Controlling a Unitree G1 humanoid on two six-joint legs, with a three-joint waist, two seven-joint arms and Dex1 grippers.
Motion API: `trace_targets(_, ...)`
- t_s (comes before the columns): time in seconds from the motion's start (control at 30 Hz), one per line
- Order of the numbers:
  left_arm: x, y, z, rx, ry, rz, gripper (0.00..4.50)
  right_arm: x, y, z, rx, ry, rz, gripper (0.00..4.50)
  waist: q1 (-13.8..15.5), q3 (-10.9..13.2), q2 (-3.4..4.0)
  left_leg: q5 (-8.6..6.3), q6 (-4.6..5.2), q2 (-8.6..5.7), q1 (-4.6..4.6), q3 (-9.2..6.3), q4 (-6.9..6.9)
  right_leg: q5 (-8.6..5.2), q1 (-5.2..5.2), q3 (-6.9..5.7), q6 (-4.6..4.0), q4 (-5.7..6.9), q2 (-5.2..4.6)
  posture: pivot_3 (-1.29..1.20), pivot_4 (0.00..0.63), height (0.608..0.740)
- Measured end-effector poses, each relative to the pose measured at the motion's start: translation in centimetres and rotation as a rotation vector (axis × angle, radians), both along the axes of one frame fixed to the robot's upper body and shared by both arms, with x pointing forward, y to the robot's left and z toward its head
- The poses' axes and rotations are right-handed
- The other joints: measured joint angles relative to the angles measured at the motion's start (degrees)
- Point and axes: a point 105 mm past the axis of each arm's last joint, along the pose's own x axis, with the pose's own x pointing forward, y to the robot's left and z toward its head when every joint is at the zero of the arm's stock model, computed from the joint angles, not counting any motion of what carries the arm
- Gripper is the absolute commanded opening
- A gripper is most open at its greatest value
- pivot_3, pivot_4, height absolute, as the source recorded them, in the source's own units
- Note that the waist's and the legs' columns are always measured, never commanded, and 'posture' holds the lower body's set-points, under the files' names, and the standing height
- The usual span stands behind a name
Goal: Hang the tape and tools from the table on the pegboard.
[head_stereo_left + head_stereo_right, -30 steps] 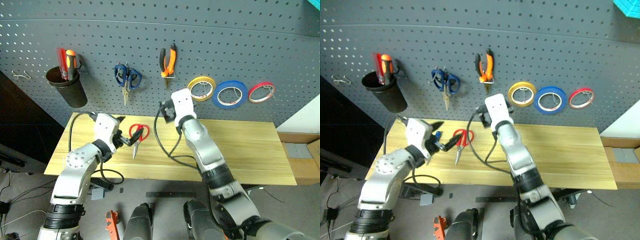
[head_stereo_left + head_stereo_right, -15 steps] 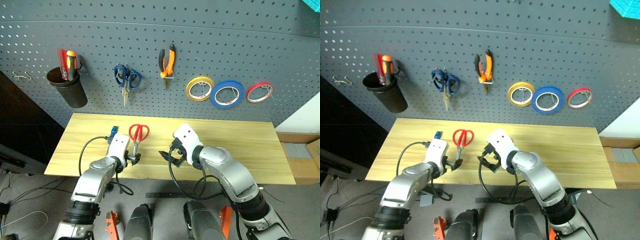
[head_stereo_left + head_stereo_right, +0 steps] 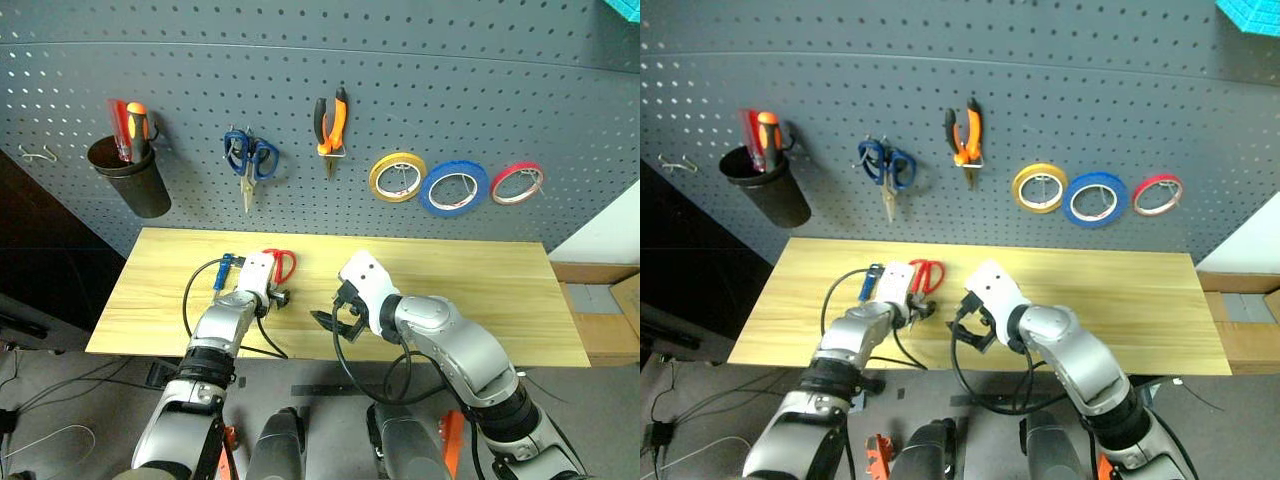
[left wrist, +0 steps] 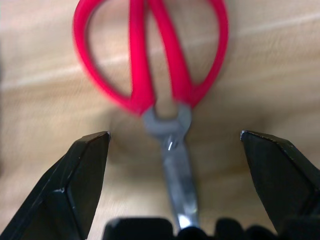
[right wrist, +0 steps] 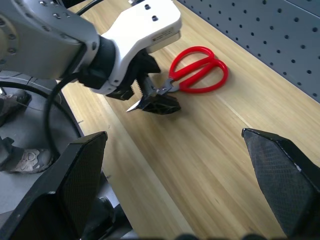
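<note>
Head view: red-handled scissors lie on the table, handles toward the pegboard at twelve o'clock. The left gripper straddles their blades, fingers spread. At three o'clock of it, the right gripper hovers, spread wide, empty.

Left wrist view: blades run between both parted fingers, untouched.

Right wrist view: fingertips wide apart over bare wood.

We see a black cup hooked high on the wall panel, holding a red-handled screwdriver and an orange-handled screwdriver upright. Beside it hang blue-handled scissors, blades down. Further along hang a yellow ring of tape and a red ring of tape, well apart.
</note>
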Motion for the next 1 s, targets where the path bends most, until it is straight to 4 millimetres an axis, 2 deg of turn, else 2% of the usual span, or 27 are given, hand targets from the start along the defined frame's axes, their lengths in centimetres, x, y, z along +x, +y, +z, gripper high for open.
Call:
trace_targets(0.1,0.2,0.2,-0.1,-0.005,-0.011,0.006,3.59,0.2,0.0,0.3,-0.005,-0.012,-0.004,4.5,-0.12,0.0,0.0,0.0,0.0,0.0,0.0,0.0,0.0,0.0,0.0,0.0,0.0,0.0,0.0,-0.13,0.23,0.74)
trace_targets(0.33,0.3,0.4,-0.2,-0.001,-0.034,0.003,1.19,0.6,-0.5,0.5,-0.02,-0.014,-0.024,4.5,-0.1,0.0,0.0,0.0,0.0,-0.01,0.0,0.0,0.01,0.0,0.01,0.0,0.0,-0.01,-0.01,-0.14,0.221,0.74)
trace_targets(0.53,-0.2,0.5,-0.5,-0.01,-0.063,-0.011,1.09,0.8,-0.9,0.6,-0.035,-0.024,-0.029,4.5,-0.15,0.0,0.0,0.0,0.0,0.0,0.0,0.0,0.0,0.0,0.01,0.01,0.0,-0.02,-0.01,-0.14,0.216,0.74)
trace_targets(0.77,-2.6,1.7,-0.9,-0.024,-0.111,-0.024,1.09,0.8,-2.5,1.6,-0.062,-0.077,-0.018,4.5,-0.14,0.0,0.0,0.0,-0.01,0.02,-0.02,-0.01,-0.03,0.0,0.0,0.01,0.0,-0.11,-0.02,-0.14,0.217,0.74)
trace_targets(0.9,-3.5,1.5,1.1,-0.037,-0.233,-0.073,1.09,0.1,-2.9,3.3,-0.042,-0.158,0.037,4.5,-0.1,0.0,0.01,-0.01,-0.01,0.02,-0.05,0.0,-0.05,0.0,0.02,0.0,0.0,-0.23,-0.04,-0.14,0.22,0.74)
trace_targets(1.0,-4.5,0.6,3.1,-0.053,-0.348,-0.146,1.09,-0.5,-3.3,5.5,0.012,-0.254,0.088,4.5,-0.06,0.0,0.01,-0.02,0.0,0.03,-0.09,0.01,-0.07,0.0,0.04,0.0,0.01,-0.35,-0.05,-0.14,0.22,0.74)
